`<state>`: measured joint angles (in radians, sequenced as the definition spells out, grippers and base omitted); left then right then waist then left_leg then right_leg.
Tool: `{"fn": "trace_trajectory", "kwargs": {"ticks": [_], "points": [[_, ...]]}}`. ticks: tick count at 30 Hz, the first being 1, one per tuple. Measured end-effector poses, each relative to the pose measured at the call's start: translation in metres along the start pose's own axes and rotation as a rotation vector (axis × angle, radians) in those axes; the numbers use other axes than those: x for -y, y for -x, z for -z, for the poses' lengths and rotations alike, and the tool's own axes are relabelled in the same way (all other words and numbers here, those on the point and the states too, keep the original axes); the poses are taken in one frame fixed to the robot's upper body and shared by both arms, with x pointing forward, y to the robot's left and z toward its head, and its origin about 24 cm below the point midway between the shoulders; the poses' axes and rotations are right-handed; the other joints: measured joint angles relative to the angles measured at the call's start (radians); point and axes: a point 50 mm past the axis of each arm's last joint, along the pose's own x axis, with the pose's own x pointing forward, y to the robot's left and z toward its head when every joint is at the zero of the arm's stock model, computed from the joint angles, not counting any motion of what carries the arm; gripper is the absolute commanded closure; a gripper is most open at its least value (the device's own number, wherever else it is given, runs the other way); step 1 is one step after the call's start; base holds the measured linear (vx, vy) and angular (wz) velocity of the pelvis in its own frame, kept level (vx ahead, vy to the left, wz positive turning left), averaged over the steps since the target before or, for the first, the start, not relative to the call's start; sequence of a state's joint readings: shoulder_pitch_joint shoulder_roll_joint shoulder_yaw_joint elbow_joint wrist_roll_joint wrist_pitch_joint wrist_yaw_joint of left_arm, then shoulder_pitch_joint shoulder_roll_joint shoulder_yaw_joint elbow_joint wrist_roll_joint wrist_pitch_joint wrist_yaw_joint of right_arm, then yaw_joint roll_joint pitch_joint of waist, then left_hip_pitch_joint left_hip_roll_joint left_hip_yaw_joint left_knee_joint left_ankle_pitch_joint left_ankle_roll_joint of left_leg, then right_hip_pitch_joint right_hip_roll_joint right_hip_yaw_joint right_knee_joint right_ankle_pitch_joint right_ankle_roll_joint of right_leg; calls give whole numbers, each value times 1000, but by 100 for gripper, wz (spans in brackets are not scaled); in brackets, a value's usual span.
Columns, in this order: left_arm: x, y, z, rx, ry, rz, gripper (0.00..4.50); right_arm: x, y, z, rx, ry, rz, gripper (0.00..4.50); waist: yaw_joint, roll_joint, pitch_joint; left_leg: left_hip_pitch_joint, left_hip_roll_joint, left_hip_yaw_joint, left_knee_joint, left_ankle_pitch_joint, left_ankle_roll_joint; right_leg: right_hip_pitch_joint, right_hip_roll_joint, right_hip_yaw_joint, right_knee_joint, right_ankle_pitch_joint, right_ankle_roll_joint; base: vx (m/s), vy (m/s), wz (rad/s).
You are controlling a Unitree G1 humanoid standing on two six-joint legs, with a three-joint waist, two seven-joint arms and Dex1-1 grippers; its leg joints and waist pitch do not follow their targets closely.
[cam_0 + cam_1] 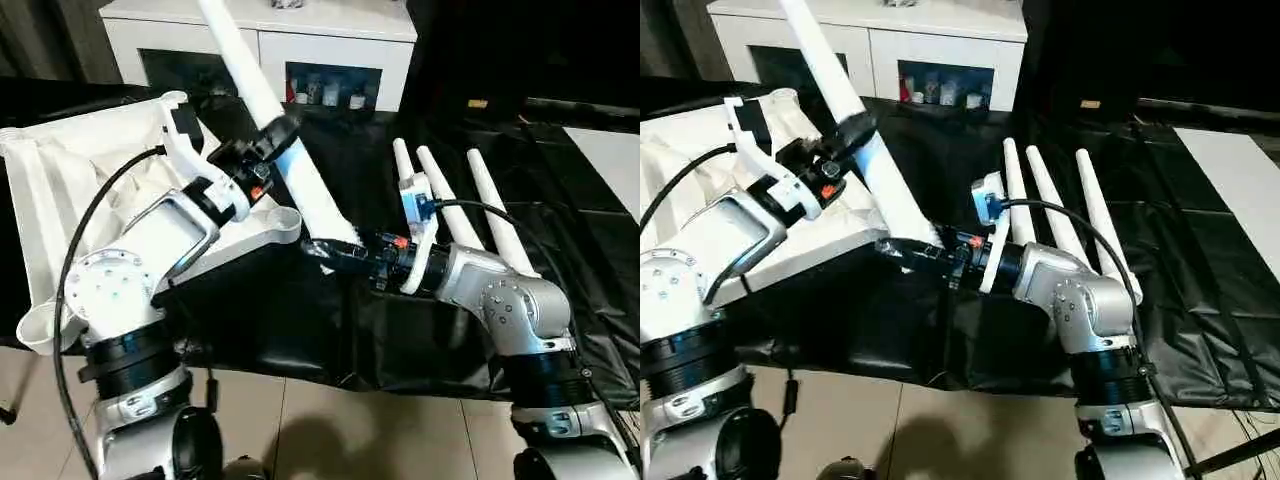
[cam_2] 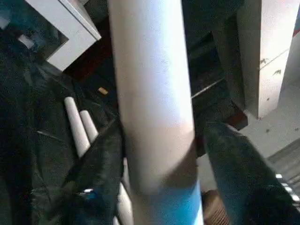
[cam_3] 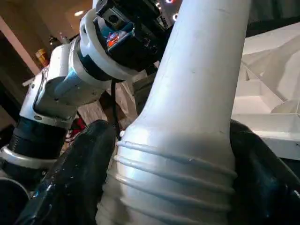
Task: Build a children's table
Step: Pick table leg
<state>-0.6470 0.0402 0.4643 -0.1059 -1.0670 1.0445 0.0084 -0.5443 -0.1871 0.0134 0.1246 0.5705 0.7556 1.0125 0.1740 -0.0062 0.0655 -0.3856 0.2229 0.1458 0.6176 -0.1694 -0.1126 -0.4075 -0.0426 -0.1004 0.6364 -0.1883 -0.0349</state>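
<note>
Here I hold one tapered white leg between both arms, slanting from its threaded thick end low at the centre up toward the white cabinet at the back. My right gripper clasps that ribbed end; in the right wrist view its two black fingers sit against either side of the threads, so I judge it has the leg fast, and this low hold lets me steer the threaded end. My left gripper straddles the shaft higher up, just above a blue band; in the left wrist view one finger lies against the tube while the other stands a little apart from it, so I cannot tell whether this grip is made; I read it as a guide steadying the long free length. The tabletop part of the children's table lies underside up on the black cloth to my left, ribs showing, with a round corner socket just beside the threaded end. I judge the leg is held aslant so that its thread can be brought to that socket. Three more legs lie side by side on the cloth near my right arm, within easy reach for the remaining corners.
</note>
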Motion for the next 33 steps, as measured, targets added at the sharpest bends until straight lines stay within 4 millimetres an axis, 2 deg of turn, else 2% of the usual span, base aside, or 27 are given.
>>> {"fn": "trace_trajectory", "kwargs": {"ticks": [7,18,19,21,28,31,32,33], "points": [[1,1,2,-29,-39,15,249,0,0,3,-41,15,6,147,0,0,0,0,0,0,0,0,0,0,0,0,0,0,0,0,0,0],[9,3,5,-85,-141,77,264,3,4,5,-85,35,22,168,-1,0,0,0,0,0,0,0,0,0,0,0,0,0,0,0,0,0],[10,2,5,-93,-151,83,229,3,4,5,-93,39,22,168,-1,0,0,0,0,0,0,0,0,0,0,0,0,0,0,0,0,0],[10,2,6,-98,-155,93,194,3,5,6,-102,45,22,169,-1,0,0,0,0,0,0,0,0,0,0,0,0,0,0,0,0,0],[13,-1,10,-126,-174,119,147,1,0,11,-144,46,-4,171,-1,0,0,1,0,0,0,0,0,0,0,0,0,0,0,0,0,0],[11,-2,10,-123,-174,106,113,1,-2,13,-155,49,-7,172,-1,0,0,1,0,0,0,0,0,0,0,0,0,0,0,0,0,0],[10,-2,10,-121,-177,102,165,1,-2,13,-156,50,-5,173,-1,0,0,1,0,0,0,0,0,0,0,0,0,0,0,0,0,0],[10,-1,9,-121,-183,95,173,1,-1,13,-154,52,-4,173,-1,0,0,1,0,0,0,0,0,0,0,0,0,0,0,0,0,0]]}}
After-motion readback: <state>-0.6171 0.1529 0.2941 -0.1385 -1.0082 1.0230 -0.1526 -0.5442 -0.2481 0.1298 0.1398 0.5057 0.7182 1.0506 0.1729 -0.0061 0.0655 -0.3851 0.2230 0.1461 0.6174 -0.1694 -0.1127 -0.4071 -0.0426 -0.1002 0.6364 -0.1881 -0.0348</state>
